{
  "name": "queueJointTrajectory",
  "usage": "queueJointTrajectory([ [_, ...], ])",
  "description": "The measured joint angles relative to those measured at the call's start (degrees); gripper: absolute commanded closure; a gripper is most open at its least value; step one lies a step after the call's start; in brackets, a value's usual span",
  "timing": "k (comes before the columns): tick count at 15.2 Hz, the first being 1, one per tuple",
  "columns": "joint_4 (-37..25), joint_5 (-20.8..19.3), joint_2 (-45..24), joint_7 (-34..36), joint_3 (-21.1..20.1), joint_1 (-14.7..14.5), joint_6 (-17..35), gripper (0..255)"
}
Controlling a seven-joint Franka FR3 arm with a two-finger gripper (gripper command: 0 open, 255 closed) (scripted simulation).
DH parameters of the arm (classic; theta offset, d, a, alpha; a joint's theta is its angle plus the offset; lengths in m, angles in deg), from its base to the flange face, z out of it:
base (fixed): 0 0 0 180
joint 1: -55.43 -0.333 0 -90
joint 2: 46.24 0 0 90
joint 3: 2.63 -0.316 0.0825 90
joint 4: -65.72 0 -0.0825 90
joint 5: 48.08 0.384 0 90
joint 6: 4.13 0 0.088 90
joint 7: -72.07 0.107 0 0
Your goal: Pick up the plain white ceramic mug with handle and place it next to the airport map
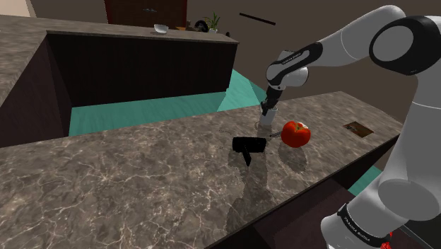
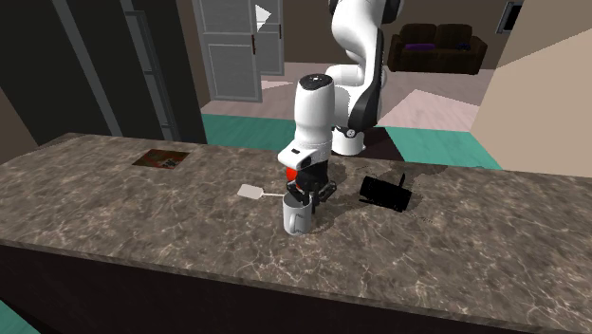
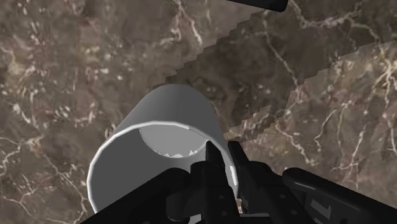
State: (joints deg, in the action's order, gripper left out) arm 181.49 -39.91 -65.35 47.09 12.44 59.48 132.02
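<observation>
Step in hand, as I judge it: gripping the mug [image 3: 159, 114] to lift it.

Finding: my gripper [image 3: 222, 151] is closed on the mug's wall at the rim; my fingers [image 3: 208, 162] pinch it, one inside the mouth and one outside. The hold takes one side only, so the mug could swing or slip. I recommend a firm pinch, a straight rise clear of the counter [image 2: 455, 256], and a slow, level carry. Whether the base has left the counter I cannot tell.

Position: the mug lies below and ahead of my fingertips, mouth toward the wrist, its greater part off to one side of the pinch; it is close to the counter's long edge opposite the arm's base.

Nearby: a tomato [image 1: 296, 133] near the mug on the arm's side; a black object [image 2: 386, 193] a little further along the counter; a small white flat utensil [image 2: 251, 192] on the line toward the map, so pass above it.

Furthest: the map lies flat near the counter's edge on the arm's side, well apart from the mug; set the mug down beside it, not upon it.
</observation>
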Motion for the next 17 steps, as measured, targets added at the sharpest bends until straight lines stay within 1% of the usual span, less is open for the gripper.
queueJointTrajectory([
  [2,0.0,0.0,0.0,0.0,0.0,0.0,-0.01,255],
  [5,-0.39,-0.49,1.02,0.37,0.23,-0.15,-1.4,255],
  [17,-3.2,-2.75,6.18,1.97,1.02,-0.78,-9.13,255],
])
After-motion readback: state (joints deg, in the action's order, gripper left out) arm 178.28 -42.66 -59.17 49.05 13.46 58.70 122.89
